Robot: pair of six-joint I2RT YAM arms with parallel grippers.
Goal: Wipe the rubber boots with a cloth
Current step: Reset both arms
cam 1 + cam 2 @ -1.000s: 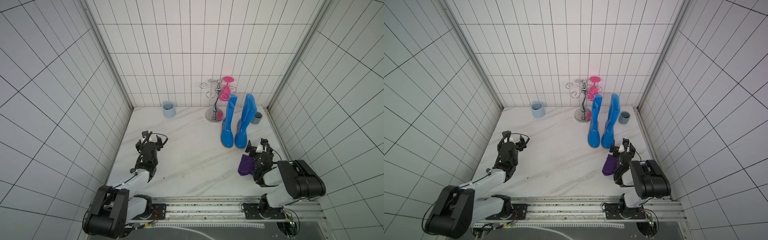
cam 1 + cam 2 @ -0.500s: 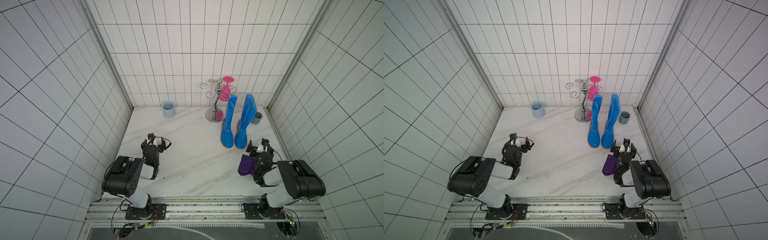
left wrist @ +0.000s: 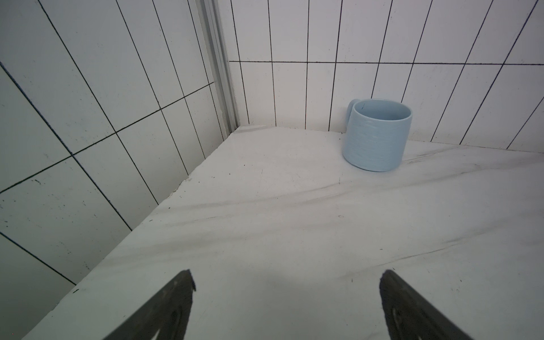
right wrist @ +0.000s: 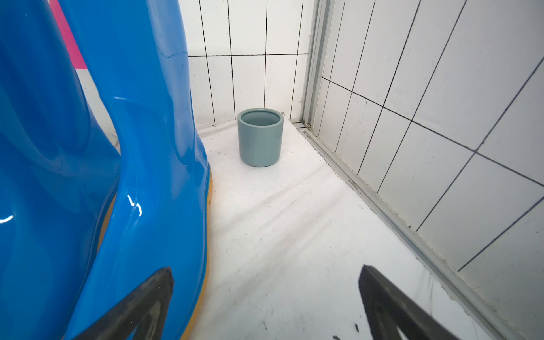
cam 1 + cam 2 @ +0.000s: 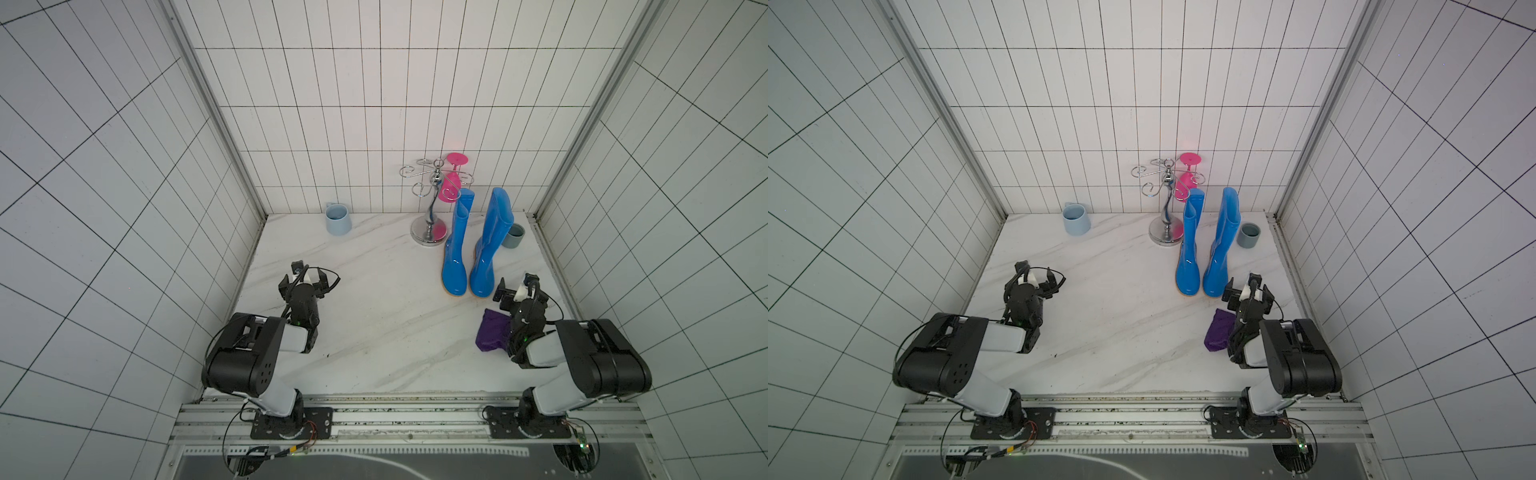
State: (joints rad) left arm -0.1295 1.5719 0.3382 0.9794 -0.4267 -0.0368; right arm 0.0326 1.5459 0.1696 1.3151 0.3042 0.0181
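Observation:
The rubber boots (image 5: 455, 257) (image 5: 1190, 257) stand upright side by side at the back right, glossy blue with orange-yellow soles, toes toward the front. They fill one side of the right wrist view (image 4: 147, 176). The purple cloth (image 5: 492, 334) (image 5: 1219, 332) lies crumpled on the floor in front of them, partly under my right arm. My right gripper (image 5: 517, 286) (image 4: 266, 272) is open and empty, low over the floor just beside the nearer boot's toe, past the cloth. My left gripper (image 5: 308, 272) (image 3: 287, 276) is open and empty near the left wall.
A light blue mug (image 5: 337, 218) (image 3: 376, 135) stands at the back left wall. A grey cup (image 5: 514, 236) (image 4: 260, 137) sits in the back right corner behind the boots. A chrome glass rack (image 5: 432, 208) with a pink glass (image 5: 451, 187) stands just left of the boots.
The left arm has folded up, its elbow now raised over its base, while its gripper stays in nearly the same spot. The right arm and the cloth have not moved.

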